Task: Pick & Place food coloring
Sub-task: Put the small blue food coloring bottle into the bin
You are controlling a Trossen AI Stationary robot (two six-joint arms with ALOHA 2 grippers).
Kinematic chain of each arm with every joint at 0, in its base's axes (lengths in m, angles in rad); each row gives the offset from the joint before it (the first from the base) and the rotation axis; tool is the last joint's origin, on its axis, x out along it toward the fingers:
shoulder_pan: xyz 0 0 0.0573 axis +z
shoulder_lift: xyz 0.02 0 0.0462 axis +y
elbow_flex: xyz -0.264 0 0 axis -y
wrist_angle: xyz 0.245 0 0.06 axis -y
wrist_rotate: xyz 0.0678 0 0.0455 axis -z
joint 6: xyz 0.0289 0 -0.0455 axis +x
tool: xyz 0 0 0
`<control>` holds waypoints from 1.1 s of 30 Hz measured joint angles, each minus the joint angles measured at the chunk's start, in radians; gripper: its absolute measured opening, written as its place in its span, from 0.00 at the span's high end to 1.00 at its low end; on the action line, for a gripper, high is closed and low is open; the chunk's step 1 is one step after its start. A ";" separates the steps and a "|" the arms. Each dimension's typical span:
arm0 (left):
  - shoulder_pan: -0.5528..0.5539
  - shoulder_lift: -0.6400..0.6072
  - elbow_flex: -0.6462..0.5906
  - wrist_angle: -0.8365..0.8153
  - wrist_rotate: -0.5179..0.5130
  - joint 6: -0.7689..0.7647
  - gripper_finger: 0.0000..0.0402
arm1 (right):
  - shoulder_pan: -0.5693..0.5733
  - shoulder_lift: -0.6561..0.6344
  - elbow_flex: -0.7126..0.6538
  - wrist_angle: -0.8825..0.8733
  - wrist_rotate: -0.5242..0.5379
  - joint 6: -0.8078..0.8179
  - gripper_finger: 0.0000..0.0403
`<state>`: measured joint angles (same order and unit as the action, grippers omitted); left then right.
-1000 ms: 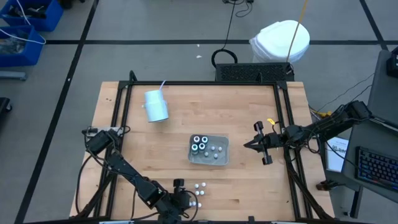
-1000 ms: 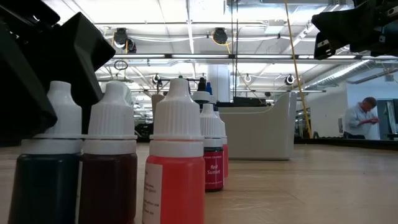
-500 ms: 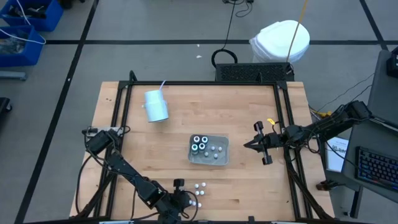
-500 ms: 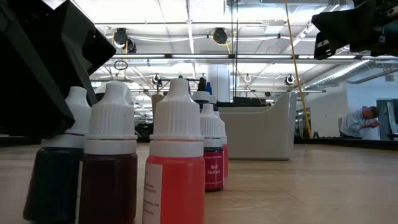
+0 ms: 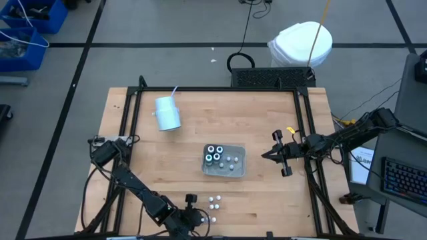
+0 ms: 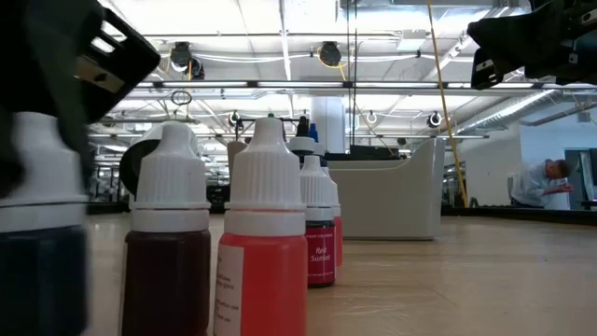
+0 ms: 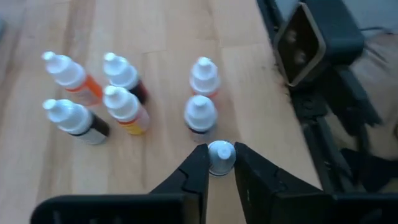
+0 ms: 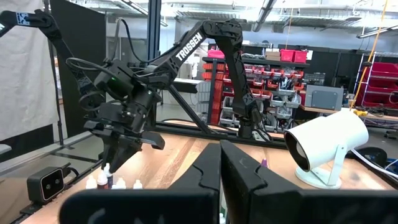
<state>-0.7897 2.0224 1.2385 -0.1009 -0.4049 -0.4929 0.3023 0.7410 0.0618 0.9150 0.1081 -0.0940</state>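
Closing my left tool (image 7: 219,163) on one bottle (image 7: 221,154) at the near edge of the surface (image 5: 267,127): the fingers (image 7: 193,177) sit either side of its white cap, narrow, and from the left wrist view I judge they have it pinched, though whether it is off the wood I cannot tell. Six more bottles (image 7: 122,106) stand just beyond it in a loose cluster, close together, none touching the tool. In the low view the nearest ones show dark, brown and orange-red bodies (image 6: 264,280) under ribbed white caps.

My right tool (image 5: 265,156) waits shut, hovering beside the tray (image 5: 239,162), which already has several bottles in it, including the darker round ones (image 5: 215,153).

Handling, as I read it: these are tiny, light plastic droppers, stiff enough at the cap but smooth-sided and top-heavy once lifted. The ribbed cap is the sensible hold, gripped low near the shoulder so it cannot swing. The risk is the neighbours; they look easy to topple, so I want a straight vertical lift before carrying toward the tray. The white lamp stands well clear.
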 joint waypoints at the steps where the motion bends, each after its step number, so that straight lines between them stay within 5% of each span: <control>1: -0.007 -0.003 0.000 -0.003 0.001 0.004 0.83 | 0.000 0.000 0.000 0.000 0.000 0.000 1.00; 5: -0.039 -0.031 0.000 -0.030 -0.010 0.046 0.83 | 0.000 0.000 0.000 0.000 0.000 0.000 1.00; 15: -0.123 -0.146 0.000 -0.037 -0.270 0.070 0.82 | 0.000 0.000 0.000 -0.009 0.000 0.008 1.00; 21: -0.066 -0.259 0.000 -0.003 -0.273 0.108 0.82 | 0.000 0.000 0.000 0.001 0.000 0.030 1.00; 24: 0.012 -0.318 0.000 0.009 -0.215 0.118 0.82 | 0.000 0.000 0.000 0.003 0.000 0.028 1.00; 27: 0.133 -0.339 0.002 0.055 -0.052 0.146 0.82 | 0.000 0.000 0.000 0.025 0.000 0.027 1.00; 33: 0.361 -0.261 0.135 -0.009 0.186 0.254 0.82 | 0.000 0.000 0.000 0.048 0.001 0.021 1.00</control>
<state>-0.4282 1.7617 1.3739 -0.1101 -0.2186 -0.2387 0.3025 0.7406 0.0617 0.9626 0.1089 -0.0729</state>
